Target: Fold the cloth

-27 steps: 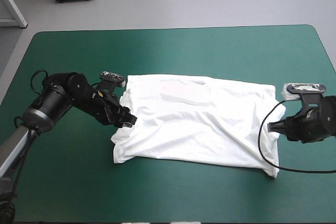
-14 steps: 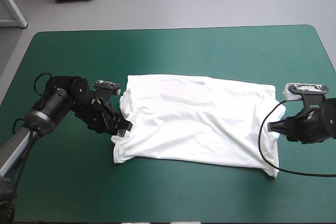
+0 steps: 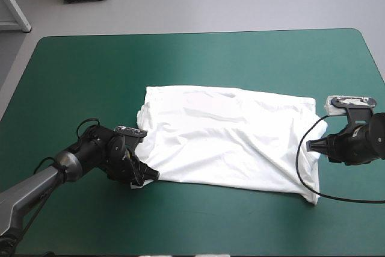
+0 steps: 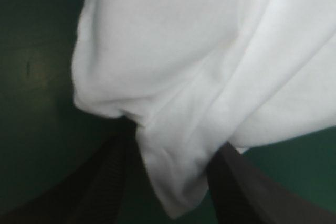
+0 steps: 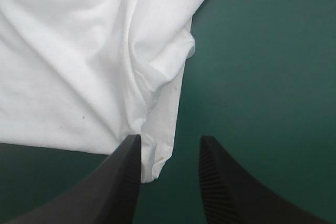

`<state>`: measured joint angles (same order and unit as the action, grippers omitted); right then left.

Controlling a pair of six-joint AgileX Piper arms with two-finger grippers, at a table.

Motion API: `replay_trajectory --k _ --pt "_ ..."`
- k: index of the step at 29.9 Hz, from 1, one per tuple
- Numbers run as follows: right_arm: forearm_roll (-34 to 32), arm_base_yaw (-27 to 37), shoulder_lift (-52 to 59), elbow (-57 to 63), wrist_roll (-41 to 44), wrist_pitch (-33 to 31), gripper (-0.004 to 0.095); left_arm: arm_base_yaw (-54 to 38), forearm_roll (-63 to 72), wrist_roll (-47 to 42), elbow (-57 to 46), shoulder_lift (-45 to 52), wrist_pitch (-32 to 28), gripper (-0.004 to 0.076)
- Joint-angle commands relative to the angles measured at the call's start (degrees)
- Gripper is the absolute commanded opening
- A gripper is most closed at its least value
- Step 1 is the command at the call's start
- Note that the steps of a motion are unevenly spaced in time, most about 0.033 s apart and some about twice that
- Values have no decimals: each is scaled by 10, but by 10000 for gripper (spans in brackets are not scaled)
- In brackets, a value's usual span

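Straddling T-shirt (image 4: 184, 51) corner, left end effector (image 4: 170, 148) gaping

The T-shirt (image 3: 228, 136) is lying flat across the middle of the teal-green cover (image 3: 198, 58), leaving bare cover along the far edge, the near edge and both ends. The left gripper (image 3: 149, 176) is occupying the shirt's near-left corner, the right gripper (image 3: 310, 145) its right edge, each parted at the cloth's edge

White T-shirt (image 3: 228, 139), spread flat, lightly wrinkled, mid-way across the table (image 3: 198, 58).
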<state>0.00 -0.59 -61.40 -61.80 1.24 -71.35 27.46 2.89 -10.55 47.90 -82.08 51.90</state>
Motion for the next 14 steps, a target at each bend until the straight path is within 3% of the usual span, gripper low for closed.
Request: replay_trajectory --k 1,10,14 --pt "0 4 11 -18 -4 -2 347 4 6 -13 -3 17 -31 351" --pt "0 4 11 -18 -12 -2 348 4 8 -32 -8 -18 -58 349" --pt "0 4 11 -16 -12 -2 348 4 25 -24 -8 -45 -58 253"
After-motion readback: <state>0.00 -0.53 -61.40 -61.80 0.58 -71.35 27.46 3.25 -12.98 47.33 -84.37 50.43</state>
